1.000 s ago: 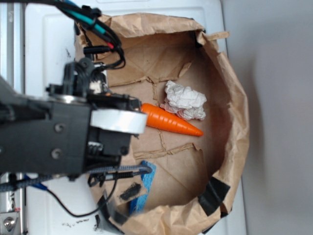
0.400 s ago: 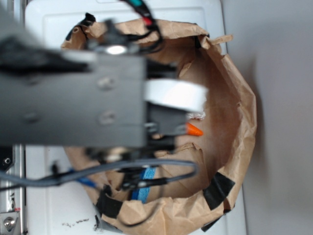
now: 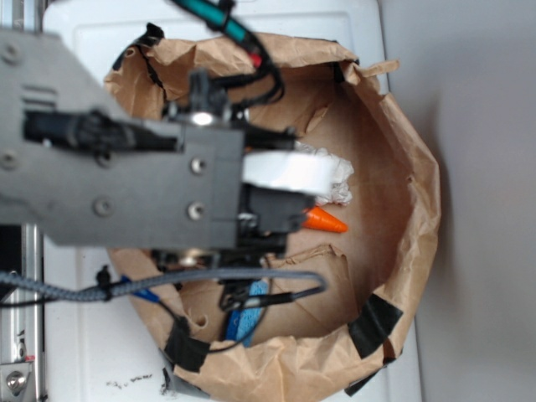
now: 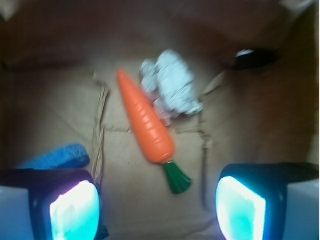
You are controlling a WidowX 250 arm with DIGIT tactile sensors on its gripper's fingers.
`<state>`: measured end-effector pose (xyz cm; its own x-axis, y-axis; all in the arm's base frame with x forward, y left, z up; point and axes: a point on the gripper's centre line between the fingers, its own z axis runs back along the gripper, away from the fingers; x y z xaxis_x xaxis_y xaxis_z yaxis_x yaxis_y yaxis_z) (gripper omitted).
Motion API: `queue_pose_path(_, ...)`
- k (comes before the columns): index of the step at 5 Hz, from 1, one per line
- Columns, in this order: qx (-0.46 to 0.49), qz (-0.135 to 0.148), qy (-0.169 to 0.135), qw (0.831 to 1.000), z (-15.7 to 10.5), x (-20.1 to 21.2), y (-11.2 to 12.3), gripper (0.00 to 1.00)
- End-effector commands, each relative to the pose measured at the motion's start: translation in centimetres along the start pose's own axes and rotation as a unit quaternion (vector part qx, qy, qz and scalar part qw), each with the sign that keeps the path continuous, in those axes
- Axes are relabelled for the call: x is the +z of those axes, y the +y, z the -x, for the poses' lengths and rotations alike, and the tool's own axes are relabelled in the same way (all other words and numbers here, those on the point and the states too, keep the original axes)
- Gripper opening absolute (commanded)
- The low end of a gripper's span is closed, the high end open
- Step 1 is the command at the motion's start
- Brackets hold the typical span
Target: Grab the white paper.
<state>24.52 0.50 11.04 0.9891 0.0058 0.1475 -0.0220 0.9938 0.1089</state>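
**Brown bag, wide jaws, paper wad untouched**

Brown kraft paper forms the walls of the large paper bag (image 3: 402, 251), which lies open on a white surface (image 3: 92, 335), its rim patched with strips of black tape (image 3: 374, 325). The black arm (image 3: 126, 180) reaches over the bag's mouth and hides much of the interior in the exterior view.

In the wrist view the gripper (image 4: 157, 207) hangs above the bag floor with its jaws spread wide. The two fingers (image 4: 75, 207) sit at the lower corners of the frame, their pads glowing teal, and nothing lies between them; they hold nothing and touch nothing.

The white paper (image 4: 172, 87) is a crumpled, lumpy wad resting on the bag floor, ahead of the gripper and well clear of both fingers. It sits just beside the toy carrot (image 4: 147, 122), touching or nearly touching the carrot's side toward its pointed end; the blur makes it hard to tell which. The carrot lies at a slant, its green top (image 4: 176, 178) pointing toward the gap between the jaws.

In the exterior view only the right edge of the wad (image 3: 339, 180) and the carrot's orange tip (image 3: 327, 221) show past the arm. A blue object (image 4: 55, 157) lies by the left finger.
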Motion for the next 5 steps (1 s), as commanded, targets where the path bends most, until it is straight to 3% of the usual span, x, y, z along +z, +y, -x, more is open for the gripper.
queue_pose_path(1,-0.007,0.008,-0.05,0.999,0.0,-1.2,2.0,1.0)
queue_pose_path(3,0.102,0.004,-0.03,0.994,-0.8,-3.0,3.7,1.0)
queue_pose_path(5,0.154,-0.003,-0.041,0.987,-4.4,-4.5,3.4,1.0)
